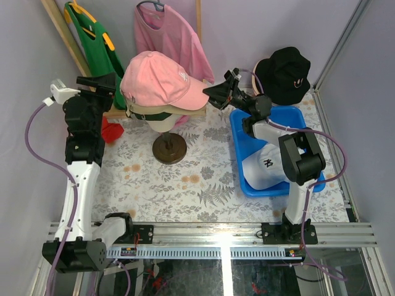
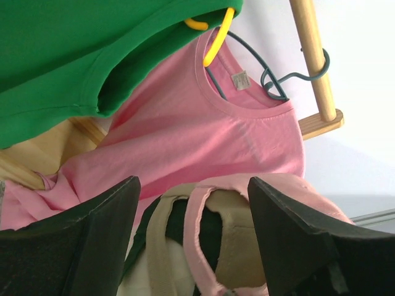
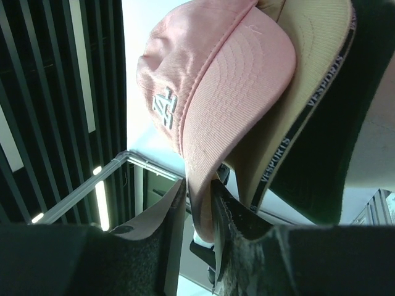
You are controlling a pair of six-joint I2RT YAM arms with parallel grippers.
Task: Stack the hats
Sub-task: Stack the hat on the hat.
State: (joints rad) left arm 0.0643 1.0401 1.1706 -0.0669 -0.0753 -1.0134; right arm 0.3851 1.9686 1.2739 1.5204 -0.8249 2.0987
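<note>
You're holding the left gripper (image 2: pixel 193 191) wide apart and empty, with the stack just past its fingertips: pink cap (image 1: pixel 157 77) sitting on tan cap (image 1: pixel 143 110) and green cap (image 1: pixel 165 115). The right gripper (image 3: pixel 199 197) is straddling the pink brim; I can't tell if it's pinching. In front of it and to the right the white cap (image 1: pixel 262 166) is waiting, and the black bucket hat (image 1: pixel 284 74) is waiting to its right. I'm judging this roughly half done.

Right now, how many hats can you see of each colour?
pink cap: 1
tan cap: 1
dark green cap: 1
black hat: 1
white cap: 1
red thing: too hidden to tell, not counted
Total: 5 hats
</note>
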